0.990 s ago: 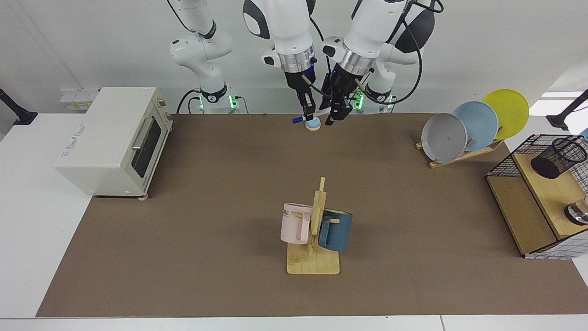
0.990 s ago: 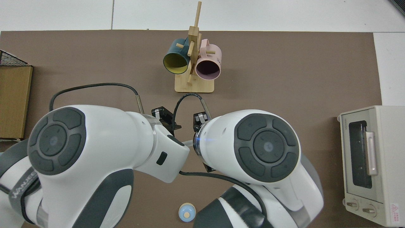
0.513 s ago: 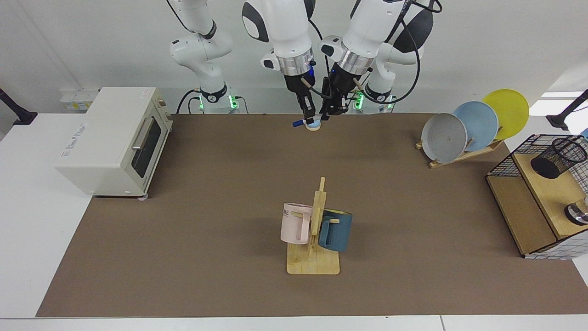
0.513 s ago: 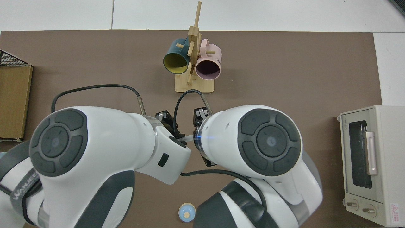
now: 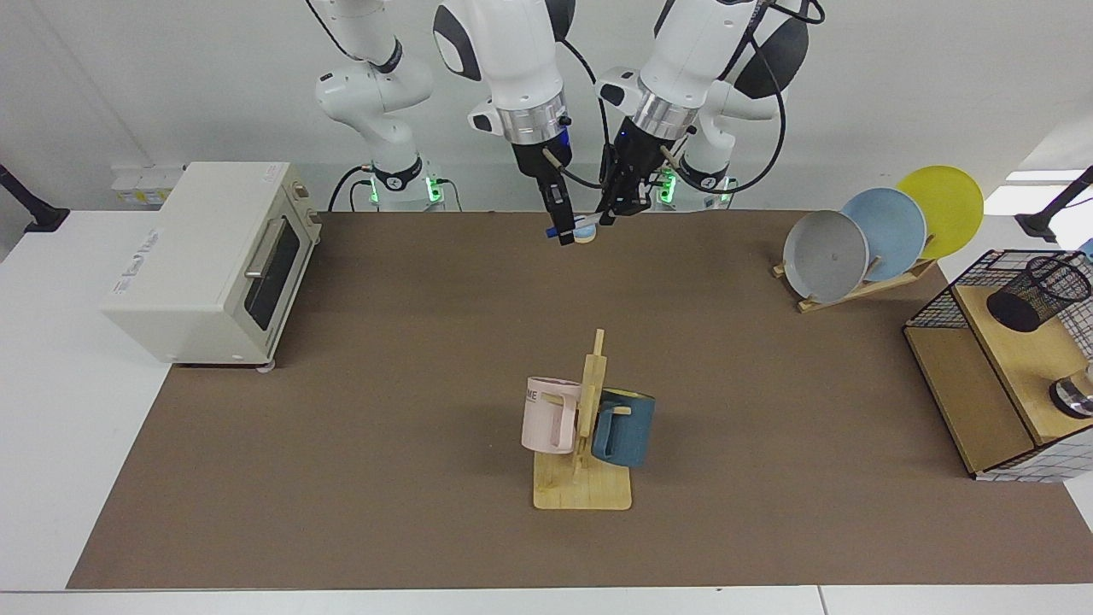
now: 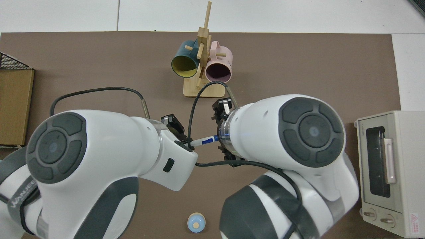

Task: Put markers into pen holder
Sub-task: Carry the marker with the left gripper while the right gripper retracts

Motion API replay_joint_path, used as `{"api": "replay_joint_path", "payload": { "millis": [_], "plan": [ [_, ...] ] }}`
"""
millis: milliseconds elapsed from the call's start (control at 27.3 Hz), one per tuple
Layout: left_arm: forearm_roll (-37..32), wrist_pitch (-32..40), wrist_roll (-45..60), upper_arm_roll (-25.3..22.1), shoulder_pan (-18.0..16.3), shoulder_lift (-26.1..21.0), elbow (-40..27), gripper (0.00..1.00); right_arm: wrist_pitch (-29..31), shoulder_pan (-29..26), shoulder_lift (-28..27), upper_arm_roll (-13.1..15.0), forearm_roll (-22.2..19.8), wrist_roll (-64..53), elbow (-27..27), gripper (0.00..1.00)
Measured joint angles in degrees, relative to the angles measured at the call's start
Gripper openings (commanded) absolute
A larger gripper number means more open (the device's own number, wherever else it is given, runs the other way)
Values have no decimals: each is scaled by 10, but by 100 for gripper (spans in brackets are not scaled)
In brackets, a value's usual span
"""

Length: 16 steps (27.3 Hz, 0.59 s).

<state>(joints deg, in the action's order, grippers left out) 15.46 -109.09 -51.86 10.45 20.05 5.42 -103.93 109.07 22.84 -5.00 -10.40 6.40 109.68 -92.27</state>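
The marker (image 6: 205,141) is hanging between both hands, high over the counter (image 5: 427,384). The left hand (image 5: 616,212) is pinching one end, the right hand (image 5: 564,231) letting go of the other. Next, the right must move clear; the holder (image 5: 1037,292) is far off.

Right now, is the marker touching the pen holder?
Apart. The facing view shows the marker at the left gripper, the pen holder far off in the basket.
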Motion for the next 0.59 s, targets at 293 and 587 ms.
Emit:
{"api": "replay_joint_path", "payload": {
  "millis": [293,587],
  "plan": [
    [-2,0,1,-12,-2,1,1,0,-55,-61,20,4,-5,-199,5,100],
    [-5,0,1,-20,-13,7,1,0,-130,-145,61,11,-14,-468,8,100]
  ]
}}
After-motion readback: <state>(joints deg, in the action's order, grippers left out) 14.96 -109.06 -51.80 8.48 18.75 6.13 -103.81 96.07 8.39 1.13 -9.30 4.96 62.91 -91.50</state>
